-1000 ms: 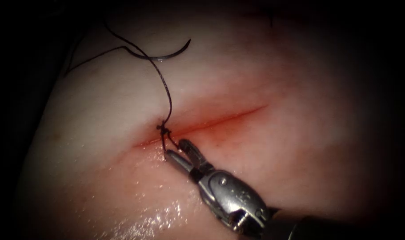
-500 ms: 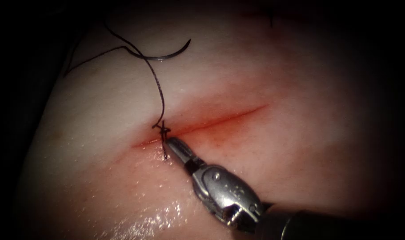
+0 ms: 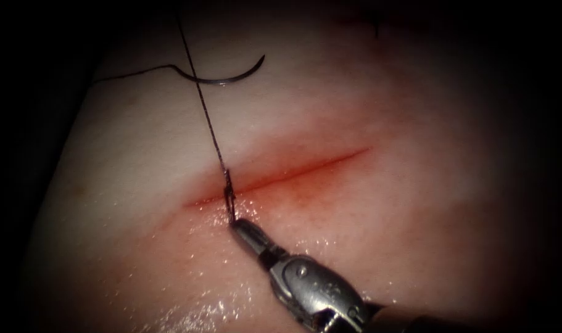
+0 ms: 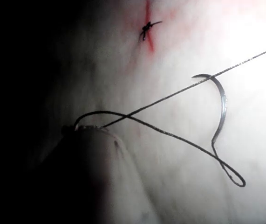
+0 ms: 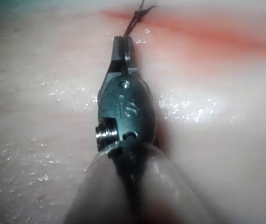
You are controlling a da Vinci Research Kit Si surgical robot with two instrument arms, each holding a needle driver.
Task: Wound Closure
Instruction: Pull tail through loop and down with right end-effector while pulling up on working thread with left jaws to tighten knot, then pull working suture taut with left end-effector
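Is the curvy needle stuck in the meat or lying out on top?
Out. The whole needle lies free on the tissue, above the cut, no tool holding it.

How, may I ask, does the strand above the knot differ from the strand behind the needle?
The strand above the knot is straight and taut; the strand behind the needle curves loosely on the tissue. The first ends at the knot; the second at the needle, lying free. Both are thread.

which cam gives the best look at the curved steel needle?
Left wrist view: the curved steel needle shows its whole arc, lying free on the pale tissue, dark thread trailing off it. Endoscope view shows the needle above the cut, farther off.
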